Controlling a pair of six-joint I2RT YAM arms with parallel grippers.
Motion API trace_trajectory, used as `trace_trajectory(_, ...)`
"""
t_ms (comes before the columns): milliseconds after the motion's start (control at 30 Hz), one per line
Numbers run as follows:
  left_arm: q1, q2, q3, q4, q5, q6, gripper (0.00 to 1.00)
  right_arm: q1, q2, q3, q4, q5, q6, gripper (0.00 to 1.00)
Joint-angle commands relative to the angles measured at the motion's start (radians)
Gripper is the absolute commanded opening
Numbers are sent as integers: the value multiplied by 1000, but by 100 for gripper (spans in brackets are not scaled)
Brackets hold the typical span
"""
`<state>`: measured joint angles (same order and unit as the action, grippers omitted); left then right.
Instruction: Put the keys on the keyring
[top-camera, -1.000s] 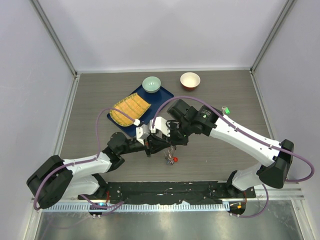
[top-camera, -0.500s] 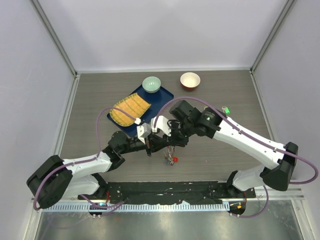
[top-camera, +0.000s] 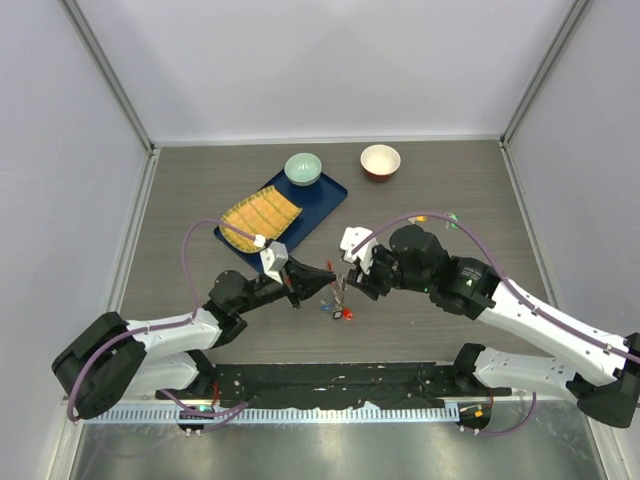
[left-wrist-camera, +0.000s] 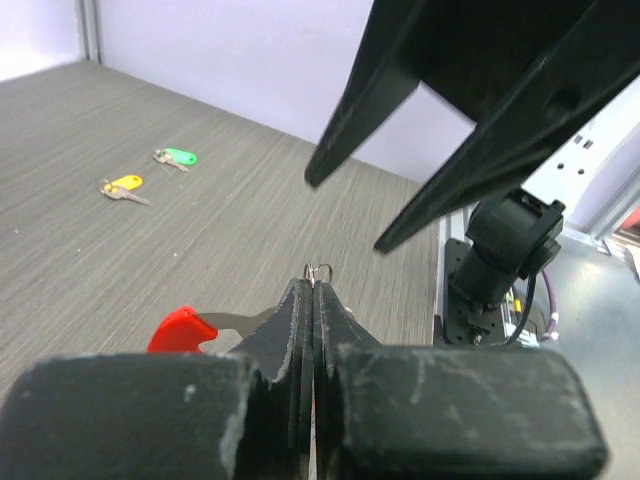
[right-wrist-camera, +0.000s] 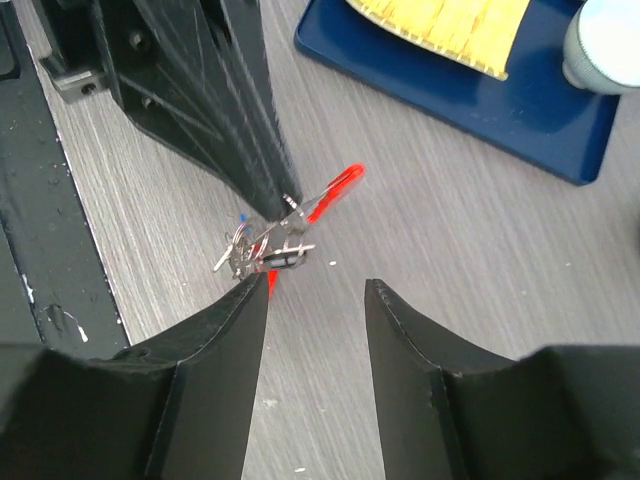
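Grey wood-grain table (top-camera: 450, 180): at its near middle the left gripper (left-wrist-camera: 313, 285) is clamped tight on the keyring (right-wrist-camera: 270, 250), its red loop sticking out. Just right of it hovers the right gripper (right-wrist-camera: 316, 283), partly open. The yellow key (left-wrist-camera: 125, 186) and green key (left-wrist-camera: 178, 156) lie together, well off to the far right.
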<state>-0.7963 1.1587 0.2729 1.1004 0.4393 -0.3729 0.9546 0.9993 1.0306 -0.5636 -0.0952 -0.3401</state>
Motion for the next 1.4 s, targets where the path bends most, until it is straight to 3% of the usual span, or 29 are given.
trace_trajectory(0,5,-11,-9,203,-48,-40,0,4,-47,-110,206,8,85,50)
trace_trajectory(267,5,19,-8,260,-28,-60,0,4,-76,-187,326,31,81,49)
trace_trajectory(667,5,19,-5,263,-24,-54,0,3,-91,-176,337,25,73,44)
trace_trajectory(800,3,15,-4,266,-24,-55,0,1,-82,-188,335,25,75,33)
trace_trajectory(1000,5,1,-6,268,-33,-52,0,-2,-79,-184,323,-32,81,1)
trace_trajectory(1367,5,15,2,303,-33,-54,0,-2,-18,-168,327,-190,99,1)
